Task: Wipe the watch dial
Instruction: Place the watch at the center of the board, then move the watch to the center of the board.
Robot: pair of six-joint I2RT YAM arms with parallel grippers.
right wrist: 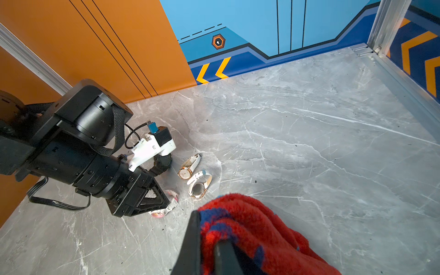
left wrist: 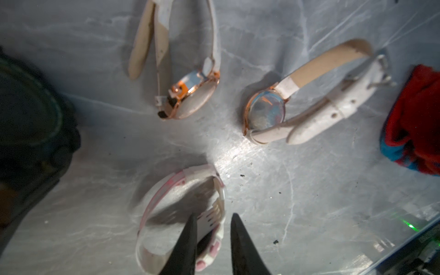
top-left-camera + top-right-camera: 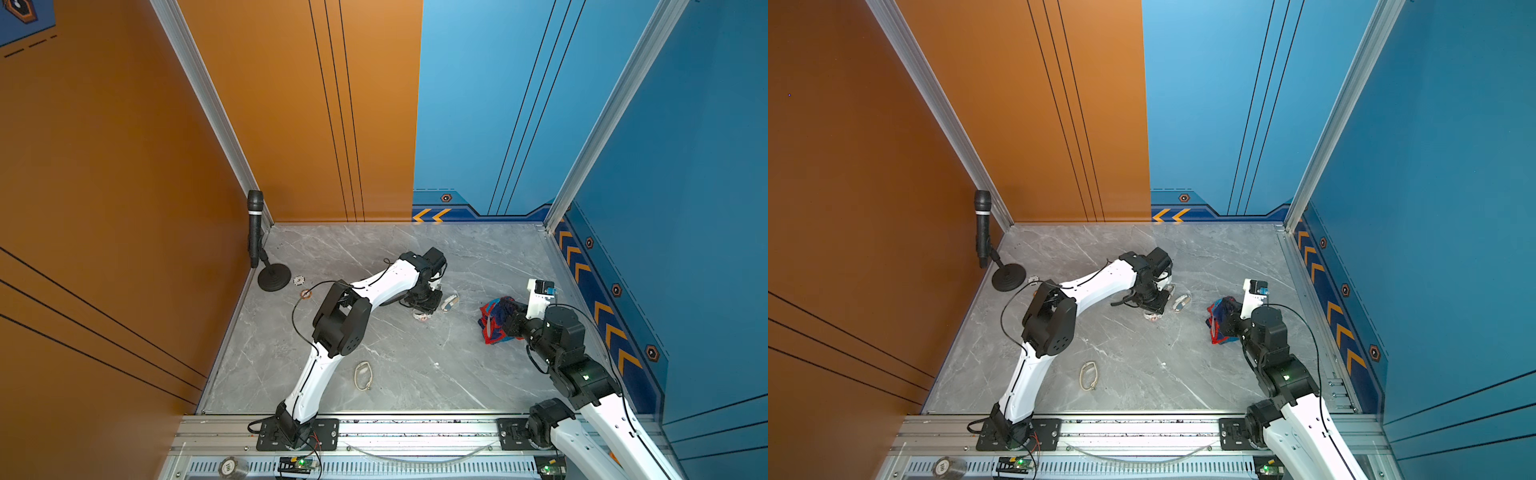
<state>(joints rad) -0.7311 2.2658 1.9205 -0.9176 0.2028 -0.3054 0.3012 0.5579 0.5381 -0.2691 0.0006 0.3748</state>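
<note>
The left gripper (image 2: 213,216) hangs low over a pink-and-white watch (image 2: 197,171) lying on its side about mid-table on the grey marble table (image 2: 309,190). Its black fingers (image 2: 185,245) stand apart on either side of the case end, and I cannot tell whether they touch it. Just beyond lie a buckled white-strapped watch (image 2: 265,112) and a rose-gold watch (image 2: 190,95), while to the right the right gripper (image 1: 209,234) is pinched tight on a red-and-blue cloth (image 1: 257,223).

A black microphone on a round black stand (image 3: 255,232) occupies the grey marble counter's (image 3: 415,386) far left corner, 2 small rings (image 3: 298,281) beside its base. A beige looped cord (image 3: 363,375) lies nearer the front.
</note>
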